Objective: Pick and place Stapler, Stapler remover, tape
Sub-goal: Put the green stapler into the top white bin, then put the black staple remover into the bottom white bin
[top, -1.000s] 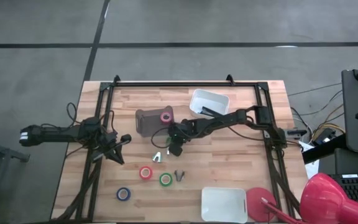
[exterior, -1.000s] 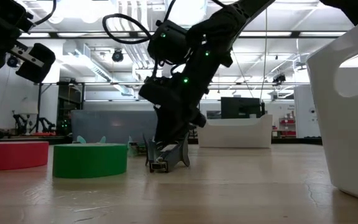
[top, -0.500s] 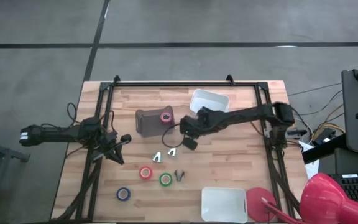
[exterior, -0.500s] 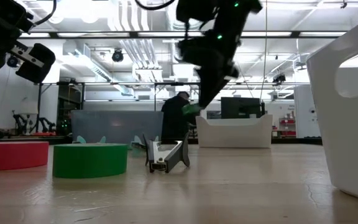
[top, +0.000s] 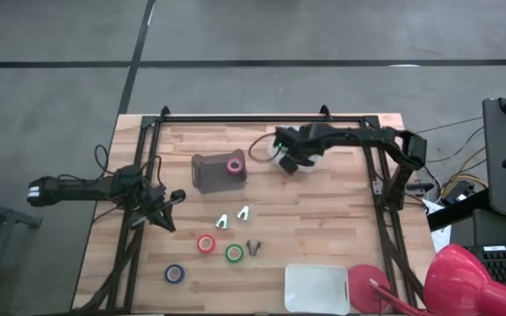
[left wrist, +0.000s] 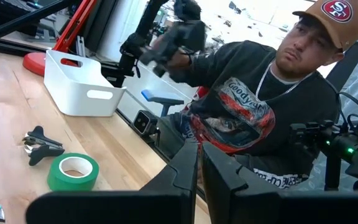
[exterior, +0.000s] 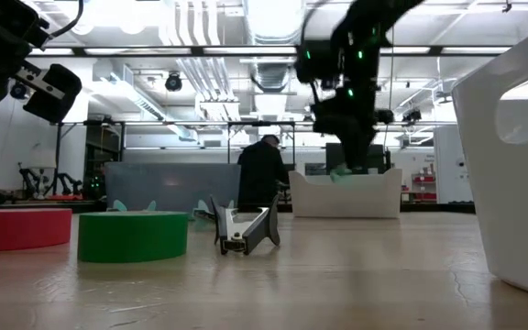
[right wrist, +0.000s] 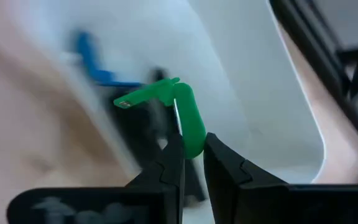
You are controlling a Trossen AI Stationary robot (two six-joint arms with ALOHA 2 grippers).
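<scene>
The right gripper (right wrist: 191,163) hangs over the white plastic bin at the far side of the table (top: 308,167), its two dark fingers pinched on a small green plastic staple remover (right wrist: 178,112); the wrist view shows the green piece standing between the fingertips with the bin's white wall behind it and a blurred blue and dark shape lower in the bin, too smeared to name; the step in hand looks like the placing of this remover, carried over the bin and not yet let go; the next move calls for the fingers to part over the bin's open mouth so the piece drops inside

The left gripper (left wrist: 199,163) waits at the table's left edge with its fingers closed on nothing

On the light wooden table (top: 341,228) a pink ring of tape (top: 234,165) lies in a grey-brown bin; the rest is unsorted: two pale staple removers (top: 233,216) lie near the middle; a red ring of tape (top: 206,243), a green ring of tape (top: 234,253) and a small dark staple remover (top: 254,247) sit near each other; a blue ring of tape (top: 175,274) lies nearer the front edge; a second white bin (top: 317,290) stands at the front; no stapler can be made out for certain
</scene>
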